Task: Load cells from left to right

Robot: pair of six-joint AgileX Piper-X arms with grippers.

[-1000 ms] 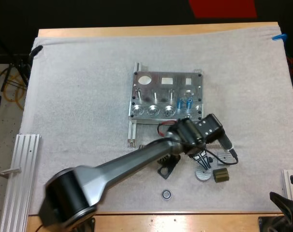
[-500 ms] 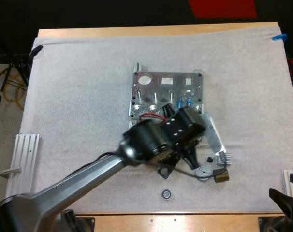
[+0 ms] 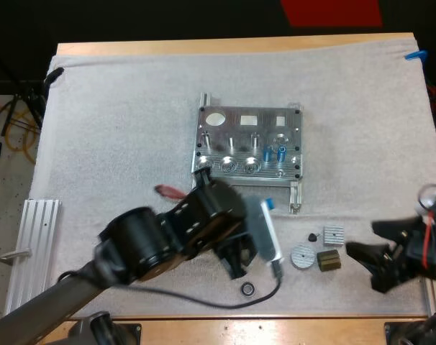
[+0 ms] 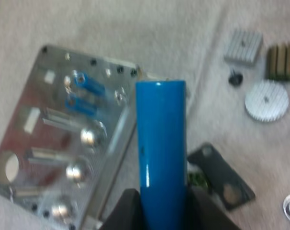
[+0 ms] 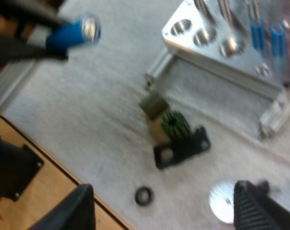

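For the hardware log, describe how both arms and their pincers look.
The left arm has smooth grey metallic links joined by bulky, rounded black joints. The left pincer has two black fingers. The right arm is black with a small red detail, and the right pincer has two broad black fingers.

we hold one bright blue cell (image 4: 161,143), a smooth cylinder clamped at its base between our left fingers (image 4: 127,213), near the metal fixture (image 3: 225,136). two more blue cells (image 3: 281,152) stand side by side toward the fixture's right end.
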